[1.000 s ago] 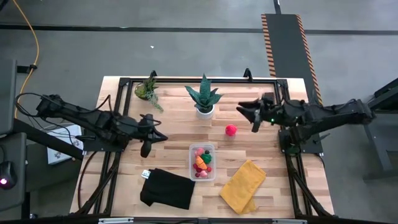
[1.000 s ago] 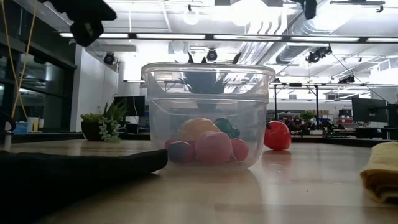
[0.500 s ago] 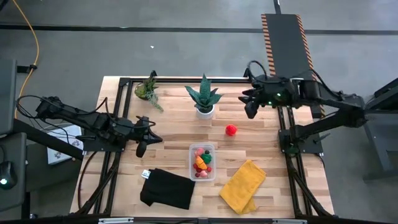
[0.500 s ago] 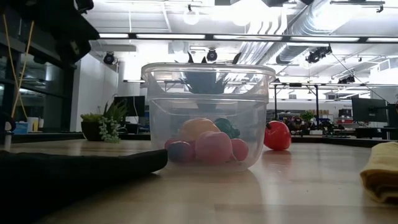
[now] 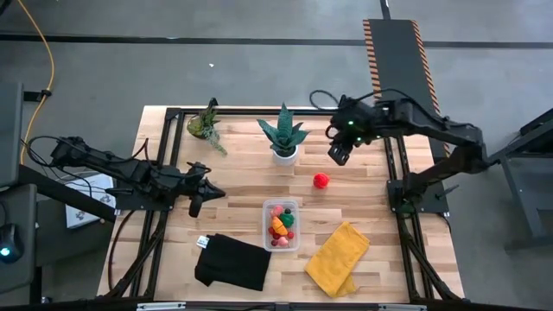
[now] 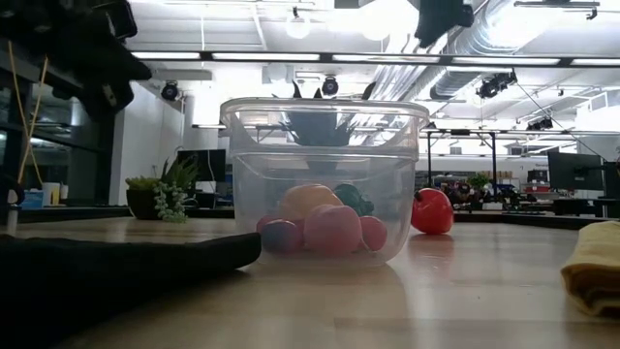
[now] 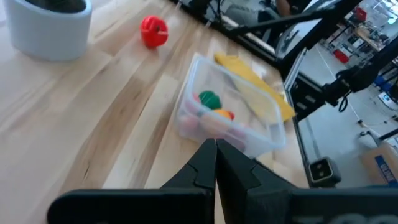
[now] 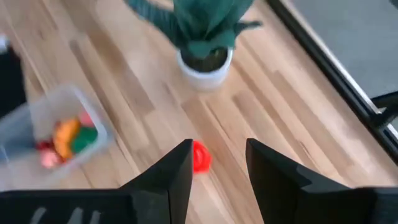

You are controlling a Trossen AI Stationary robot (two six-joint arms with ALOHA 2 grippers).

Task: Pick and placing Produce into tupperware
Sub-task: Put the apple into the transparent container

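The tupperware [image 5: 282, 225] is sitting on the wooden desk [image 5: 242, 168] near the middle of its front half, holding several pieces of produce [image 5: 280, 225]: orange, green, pink and red ones are showing through its clear walls. One red piece [image 5: 320, 180] is lying alone on bare wood, outside the container, between the tupperware and the white-potted plant [image 5: 283, 136], and apart from both. In the low view this red piece [image 6: 432, 211] is standing behind the container and to one side of it.

The right end effector [image 5: 338, 153] is hovering above the desk's far right part, just beyond the lone red piece, with its fingers [image 8: 177, 174] spread apart and gripping nothing; in the right wrist view the red piece [image 8: 199, 156] is showing in the gap between them. The left end effector [image 5: 196, 207] is waiting over the left side of the desk, near its edge, fingers [image 7: 203, 165] pressed together and empty.

A black cloth [image 5: 232, 262] is lying at the front edge left of the tupperware, and a yellow cloth [image 5: 337, 257] is lying at the front right, near the container but not touching it. A second, smaller plant [image 5: 206, 126] is sitting near the far left corner. Open wood is lying around the red piece on every side.
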